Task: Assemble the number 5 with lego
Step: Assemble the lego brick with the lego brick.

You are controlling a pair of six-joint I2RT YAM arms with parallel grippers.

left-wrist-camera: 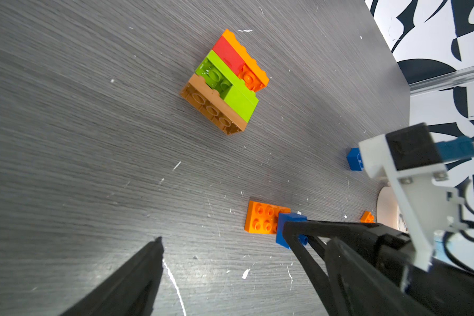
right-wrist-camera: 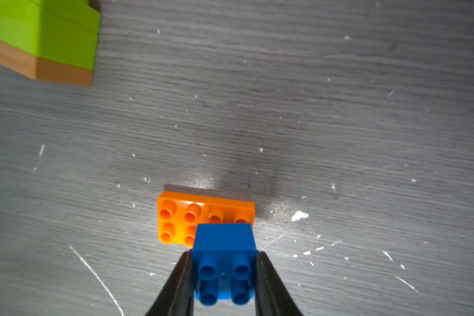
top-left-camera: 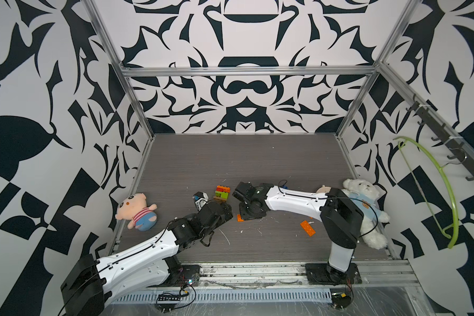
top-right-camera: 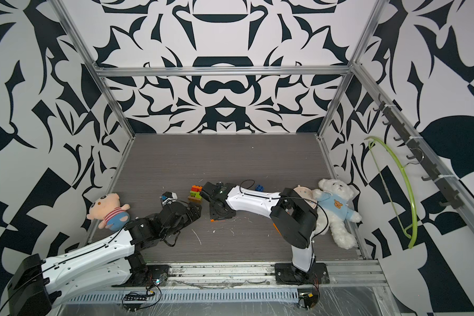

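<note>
Two arms reaching in over a dark wood-grain table (top-left-camera: 230, 158). At the far left edge, a pink plush pig (top-left-camera: 137, 212) in a striped top, lying face up. Next, the left gripper (top-left-camera: 227, 213) — jaws spread wide, holding nothing, one black finger (left-wrist-camera: 145, 276) in the left wrist view above bare table. Close by, in both top views, a small lego stack (top-left-camera: 221, 193) (top-right-camera: 195, 193): tan, lime green, red and orange bricks joined together and tipped on its side, stud hollows showing in the left wrist view. Right of that, the right gripper (right-wrist-camera: 224, 255) pointing down, clamped on a blue brick (right-wrist-camera: 223, 240) with studs facing the wrist camera; far edge of the brick over one end of an orange oblong (right-wrist-camera: 181, 219) lying flat, studs up, near the stack but apart from it. Pressed on or merely above: cannot tell. Behind the right arm, a second blue brick (top-left-camera: 284, 187); nearer the front, another orange oblong (top-left-camera: 307, 227) alone on the table. Far right — a white teddy (top-left-camera: 367, 208) in a light blue shirt by the wall, and a green hanger (top-left-camera: 446, 191) on the hook rail.
</note>
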